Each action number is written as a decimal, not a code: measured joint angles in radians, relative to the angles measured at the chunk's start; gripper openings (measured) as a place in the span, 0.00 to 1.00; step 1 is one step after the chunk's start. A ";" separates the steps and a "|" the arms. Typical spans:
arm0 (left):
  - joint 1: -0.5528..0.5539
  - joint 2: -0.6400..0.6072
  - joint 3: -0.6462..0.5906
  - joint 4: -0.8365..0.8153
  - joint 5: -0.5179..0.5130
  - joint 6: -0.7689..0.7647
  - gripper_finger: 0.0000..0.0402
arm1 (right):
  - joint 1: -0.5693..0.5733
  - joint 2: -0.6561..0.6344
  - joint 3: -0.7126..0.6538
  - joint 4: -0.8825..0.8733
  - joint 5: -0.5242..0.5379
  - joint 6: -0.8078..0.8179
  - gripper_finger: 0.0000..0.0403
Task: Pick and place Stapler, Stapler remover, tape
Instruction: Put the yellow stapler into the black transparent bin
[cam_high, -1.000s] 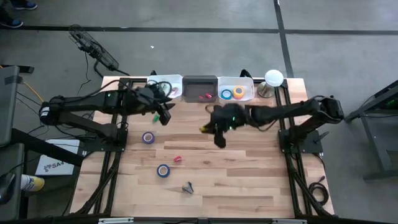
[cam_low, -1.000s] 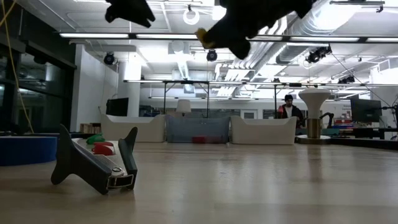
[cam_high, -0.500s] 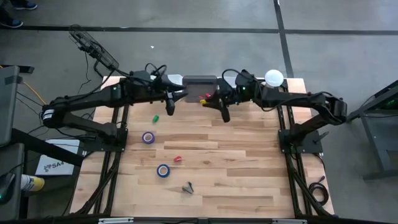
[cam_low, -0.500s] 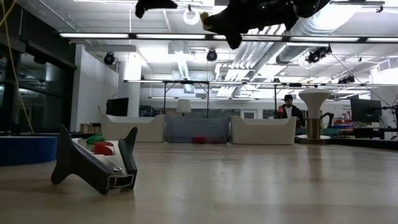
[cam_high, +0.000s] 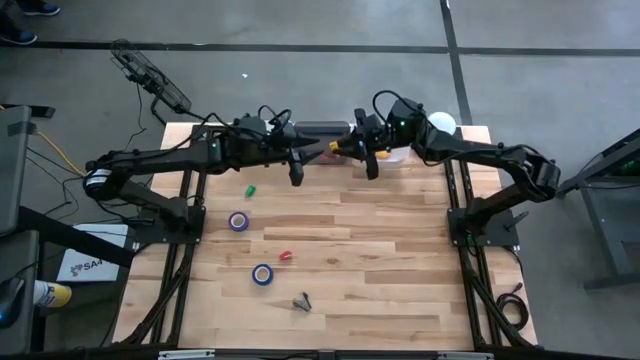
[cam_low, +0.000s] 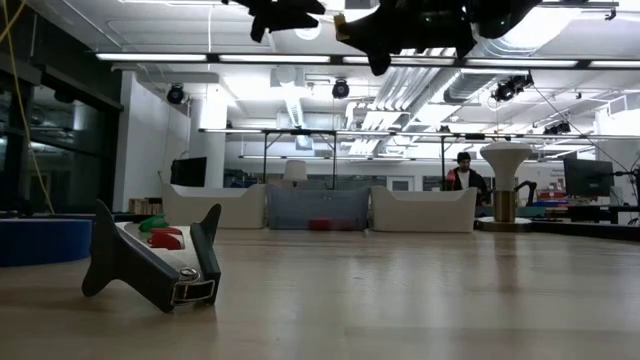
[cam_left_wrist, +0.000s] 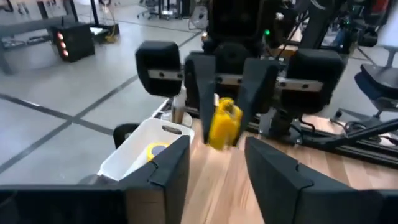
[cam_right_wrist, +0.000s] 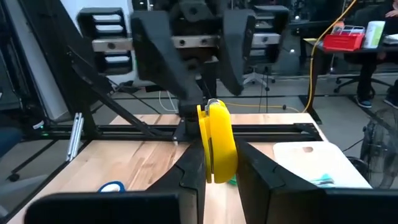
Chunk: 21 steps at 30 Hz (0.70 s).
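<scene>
A yellow stapler hangs high above the table's far middle, and my right gripper (cam_high: 341, 149) is shut on it. My left gripper (cam_left_wrist: 217, 171) faces it from the left, open, with its fingertips just short of the stapler (cam_left_wrist: 224, 121). On the table lie a purple tape roll (cam_high: 238, 221) and a blue one (cam_high: 262, 273). The dark stapler remover (cam_high: 302, 300) rests on its prongs near the front (cam_low: 150, 265). My right gripper pinches the yellow stapler by its sides between its two fingers. The fingers lie level and come from the table's right. The stapler is lifted clear of the table and bins.
A white bin (cam_left_wrist: 134, 149) with a yellow roll inside and a grey bin (cam_high: 320, 128) stand along the far edge under the arms. A white lamp (cam_high: 440, 124) is at the far right. Small green (cam_high: 250, 189) and red (cam_high: 286, 256) pieces lie on the wood.
My right gripper has carried the yellow stapler up and toward the far edge, swinging round until it points left. My left gripper has moved toward the table's right and turned level, so the two now face each other.
</scene>
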 joint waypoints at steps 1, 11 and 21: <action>0.000 0.000 0.000 0.007 0.000 0.001 0.41 | -0.008 0.000 0.000 0.000 -0.007 0.000 0.13; 0.000 0.021 0.002 0.075 -0.034 0.002 0.61 | -0.042 0.003 0.000 0.099 -0.055 0.000 0.13; 0.000 0.082 0.000 0.161 -0.042 0.012 0.61 | -0.041 0.034 -0.001 0.161 -0.066 0.045 0.13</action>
